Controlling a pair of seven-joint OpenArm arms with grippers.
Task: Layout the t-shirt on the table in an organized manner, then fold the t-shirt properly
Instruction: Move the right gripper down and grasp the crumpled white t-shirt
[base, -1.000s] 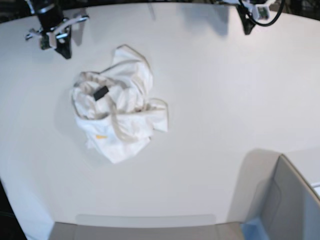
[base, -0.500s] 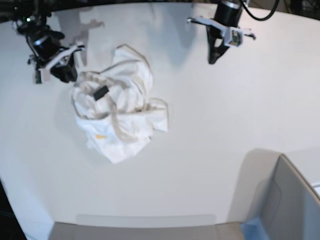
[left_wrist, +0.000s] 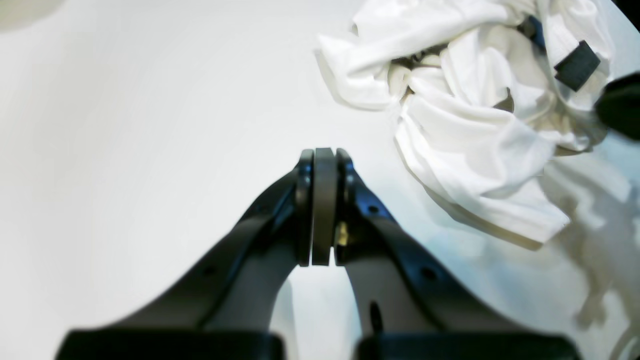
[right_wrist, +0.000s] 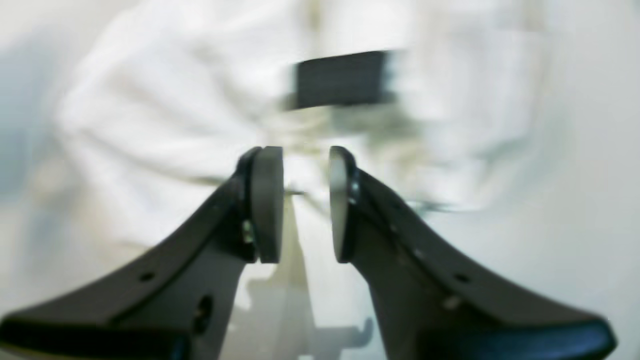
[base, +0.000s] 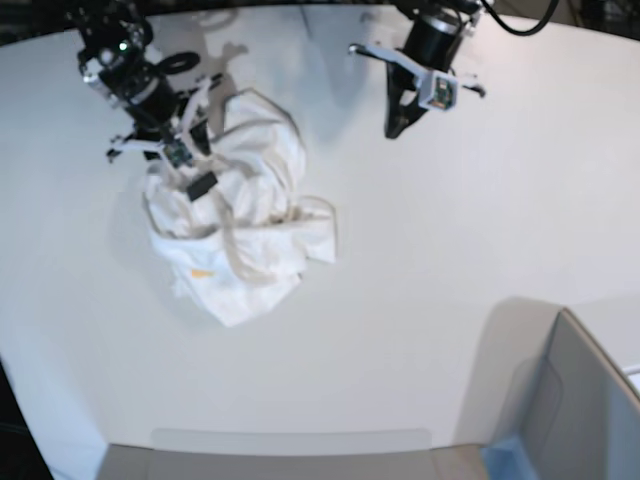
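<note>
Nearest the base camera stood a grey box-like corner piece (base: 590, 400), well apart from the t-shirt (base: 240, 220), which lay crumpled in a heap on the white table (base: 430, 250). A small yellow-orange label (base: 202, 272) showed on the near part of the t-shirt, and a small black tag (base: 201, 185) sat farther back on its folds. At the far end of the t-shirt the right gripper (base: 178, 160) hung over the cloth near that tag, its fingers (right_wrist: 267, 200) parted by a narrow gap with nothing between them; whether they touched the fabric could not be told. Farther off, beside the t-shirt and clear of it, the left gripper (base: 395, 128) pointed down at bare table, its pads (left_wrist: 322, 205) pressed together on nothing.
</note>
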